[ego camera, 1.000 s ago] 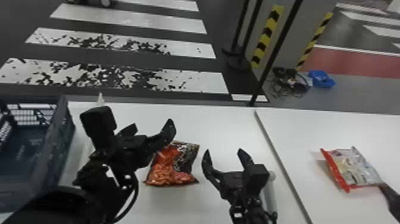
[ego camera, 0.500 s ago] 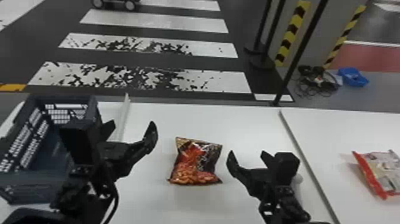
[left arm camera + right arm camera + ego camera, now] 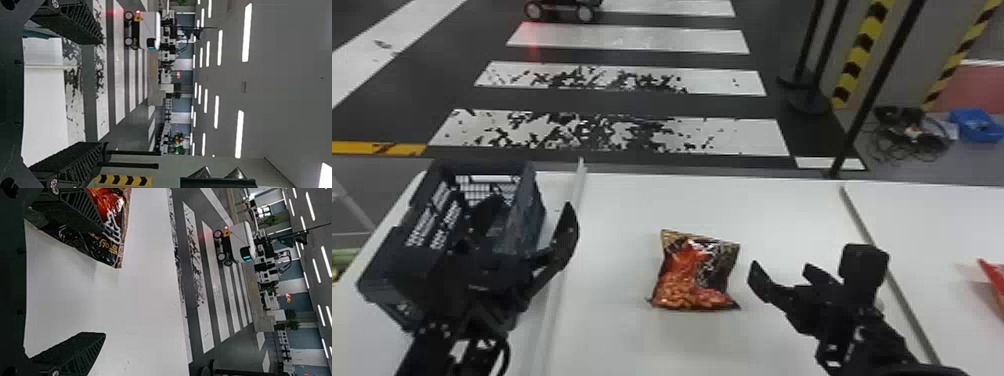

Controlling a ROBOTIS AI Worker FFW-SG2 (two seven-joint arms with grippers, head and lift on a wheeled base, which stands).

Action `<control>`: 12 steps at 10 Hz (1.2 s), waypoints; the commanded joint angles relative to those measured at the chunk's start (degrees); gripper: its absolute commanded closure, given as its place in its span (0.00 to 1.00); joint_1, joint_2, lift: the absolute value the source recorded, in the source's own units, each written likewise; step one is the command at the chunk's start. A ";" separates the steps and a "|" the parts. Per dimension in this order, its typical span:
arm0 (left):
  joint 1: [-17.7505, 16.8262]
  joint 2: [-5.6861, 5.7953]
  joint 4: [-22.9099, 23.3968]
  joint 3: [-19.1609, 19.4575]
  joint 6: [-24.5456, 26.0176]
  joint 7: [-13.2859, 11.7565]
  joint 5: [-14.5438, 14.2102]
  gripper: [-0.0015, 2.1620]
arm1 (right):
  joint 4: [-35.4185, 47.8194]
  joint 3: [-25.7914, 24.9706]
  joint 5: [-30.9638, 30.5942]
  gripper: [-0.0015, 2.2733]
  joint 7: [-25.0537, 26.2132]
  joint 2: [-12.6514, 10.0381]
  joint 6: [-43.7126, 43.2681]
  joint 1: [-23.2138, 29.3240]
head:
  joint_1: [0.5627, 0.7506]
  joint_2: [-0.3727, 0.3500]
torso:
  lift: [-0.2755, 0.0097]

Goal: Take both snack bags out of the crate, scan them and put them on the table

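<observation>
Lying on white table (image 3: 762,215), red-black snack bag (image 3: 694,275)

The head view looks forward and down over both pairs of jaws; each wrist view faces outward, close behind its own; all share bench (image 3: 632,205) and striped floor (image 3: 632,40) beyond.

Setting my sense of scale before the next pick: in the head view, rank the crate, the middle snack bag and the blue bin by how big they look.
1. Crate, though partly covered
2. Snack bag
3. Blue bin, which is farther off
</observation>
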State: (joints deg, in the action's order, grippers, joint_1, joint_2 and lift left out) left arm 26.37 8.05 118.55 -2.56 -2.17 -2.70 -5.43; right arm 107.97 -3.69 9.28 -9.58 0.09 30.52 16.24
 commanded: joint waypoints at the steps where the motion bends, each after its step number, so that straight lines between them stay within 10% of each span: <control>1: 1.23 0.04 -2.98 0.72 -10.70 -0.29 2.36 0.04 | 0.23 0.00 1.35 0.02 -0.26 -0.14 3.01 0.02 | 0.70 0.50 | 0.65; 4: 4.83 -0.40 -5.35 2.83 -20.37 -1.25 2.36 0.04 | 4.00 -1.85 6.89 0.06 -1.85 -0.14 15.85 0.02 | 0.70 0.56 | 0.65; 12: 8.52 -0.84 -7.11 3.18 -24.41 -1.52 0.77 0.04 | 10.33 -7.91 20.87 0.08 -2.72 -0.14 36.24 -1.21 | 0.70 0.65 | 0.65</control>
State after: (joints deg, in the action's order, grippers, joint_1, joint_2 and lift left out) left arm 34.66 7.28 111.45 0.62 -26.48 -4.22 -4.70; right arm 118.35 -11.53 29.72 -12.30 0.09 65.96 15.26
